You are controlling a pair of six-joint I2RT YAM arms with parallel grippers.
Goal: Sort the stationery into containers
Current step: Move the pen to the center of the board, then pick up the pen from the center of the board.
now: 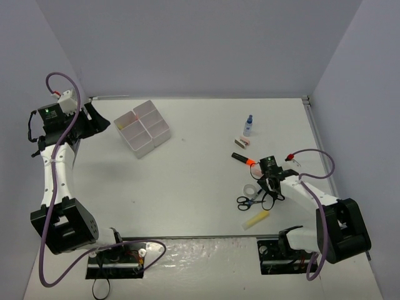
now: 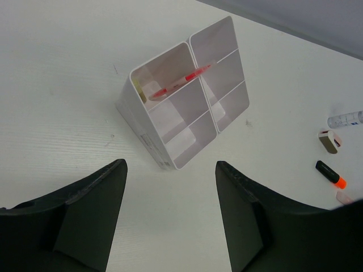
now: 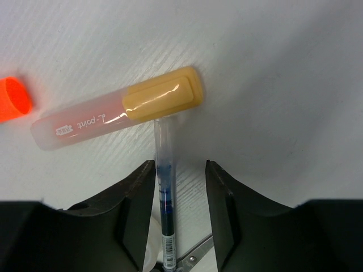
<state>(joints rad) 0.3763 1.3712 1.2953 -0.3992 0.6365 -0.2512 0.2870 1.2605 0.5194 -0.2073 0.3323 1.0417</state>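
The white six-compartment tray point(image 1: 156, 144) sits upper left in the overhead view, and your left gripper point(image 2: 170, 167) is near it, spread wide and empty. Lower right, by the scissors point(image 1: 250, 200) and tape roll point(image 1: 249, 189), your right gripper point(image 3: 180, 165) straddles the thin clear pen point(image 3: 165, 187), narrowed but not yet pinching. The pen looks light, stiff, slick and likely to roll, so grip mid-barrel. Its long axis runs straight up the wrist frame, reaching a pink marker point(image 3: 96, 122) at its yellow cap.
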